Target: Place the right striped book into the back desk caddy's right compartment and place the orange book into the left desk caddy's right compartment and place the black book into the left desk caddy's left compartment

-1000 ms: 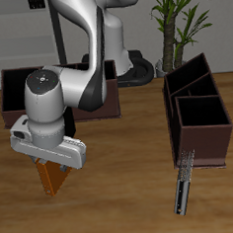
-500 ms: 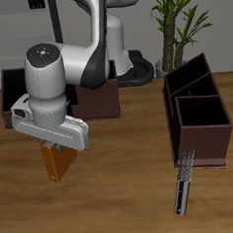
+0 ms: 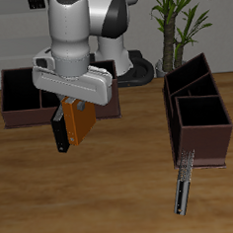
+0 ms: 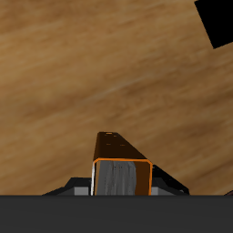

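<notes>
Wood-grain table [image 3: 123,177] is filling most of the exterior frame, with a plant [image 3: 181,24] rising at the upper right behind it. Nearest the camera, at the lower right, a dark book [image 3: 182,195] is lying on the table with its pale narrow edge showing, and a striped book [image 3: 187,162] is sitting just behind it, touching the front of the right caddy [image 3: 201,122]. That caddy is standing end-on at the right of the frame, its dark compartments running away from the camera. Left of centre, the gripper [image 3: 72,104] is hanging above the table and holding the orange book [image 3: 81,121] upright between its fingers, well clear of the wood. A black book [image 3: 60,131] is standing just beside the orange one, on its left in the frame; whether it is resting on the table cannot be told. Behind them, the back caddy [image 3: 28,96] is lying broadside across the upper left, partly hidden by the arm. In the wrist view the orange book [image 4: 121,164] is showing its pale grey page edge framed in orange, clamped at the gripper, with bare wood [image 4: 82,73] passing beneath and a black patch [image 4: 218,20] at one corner.
</notes>
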